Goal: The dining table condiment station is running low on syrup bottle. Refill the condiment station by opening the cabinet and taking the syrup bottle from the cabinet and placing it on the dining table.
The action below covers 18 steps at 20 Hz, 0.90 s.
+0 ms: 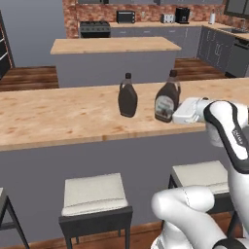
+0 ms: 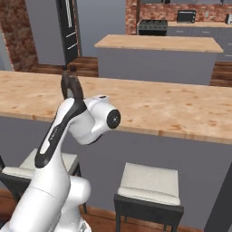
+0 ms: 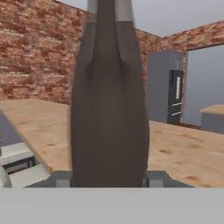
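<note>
I've got the gripper (image 1: 176, 113) clamped on the syrup bottle (image 1: 168, 98), standing upright on the dining table (image 1: 58, 116). Looks rigid, smooth, prob slippery; top-heavy w/ narrow neck, so I'd hold the wide belly

The syrup bottle's (image 3: 109, 100) cap runs off the hand view's top edge. In the right base view the arm hides most of it. Label print is too small to read.

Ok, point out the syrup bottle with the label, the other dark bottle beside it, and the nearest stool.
syrup bottle (image 1: 168, 103), left base view, on its pale label.
plain dark bottle (image 1: 128, 98), left base view, mid body.
stool (image 1: 94, 193), left base view, seat cushion.
</note>
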Available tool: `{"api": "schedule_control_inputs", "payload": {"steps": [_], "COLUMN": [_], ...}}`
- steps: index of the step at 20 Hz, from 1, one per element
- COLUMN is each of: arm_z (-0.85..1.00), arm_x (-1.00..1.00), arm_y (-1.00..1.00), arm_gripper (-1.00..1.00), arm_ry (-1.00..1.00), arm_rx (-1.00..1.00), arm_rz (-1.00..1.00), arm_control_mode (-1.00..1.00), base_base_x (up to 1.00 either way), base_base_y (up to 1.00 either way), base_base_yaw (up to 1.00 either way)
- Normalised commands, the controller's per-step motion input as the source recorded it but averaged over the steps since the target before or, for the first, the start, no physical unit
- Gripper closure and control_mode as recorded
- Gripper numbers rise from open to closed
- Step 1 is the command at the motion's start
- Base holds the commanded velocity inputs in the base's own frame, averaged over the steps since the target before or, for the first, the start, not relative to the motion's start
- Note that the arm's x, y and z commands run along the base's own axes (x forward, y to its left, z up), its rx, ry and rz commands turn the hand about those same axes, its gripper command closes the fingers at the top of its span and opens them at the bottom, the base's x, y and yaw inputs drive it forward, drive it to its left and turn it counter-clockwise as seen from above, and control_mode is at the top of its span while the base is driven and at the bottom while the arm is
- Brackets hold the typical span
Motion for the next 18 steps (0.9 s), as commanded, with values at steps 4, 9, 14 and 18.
{"api": "schedule_control_inputs", "payload": {"steps": [4,9,14,18], "arm_z": [0.0,0.0,-0.1,-0.19], "arm_x": [0.57,0.55,0.48,0.44], "arm_y": [0.0,0.0,0.0,0.0], "arm_gripper": [1.0,1.0,1.0,1.0], "arm_ry": [0.12,0.04,0.0,-0.01], "arm_rx": [0.0,0.0,0.0,0.0], "arm_rz": [0.0,0.0,0.0,0.0], "arm_control_mode": [-1.0,-1.0,-1.0,-1.0], "base_base_x": [0.0,0.0,0.0,0.0], "base_base_y": [0.0,0.0,0.0,0.0], "base_base_yaw": [0.0,0.0,0.0,0.0]}}
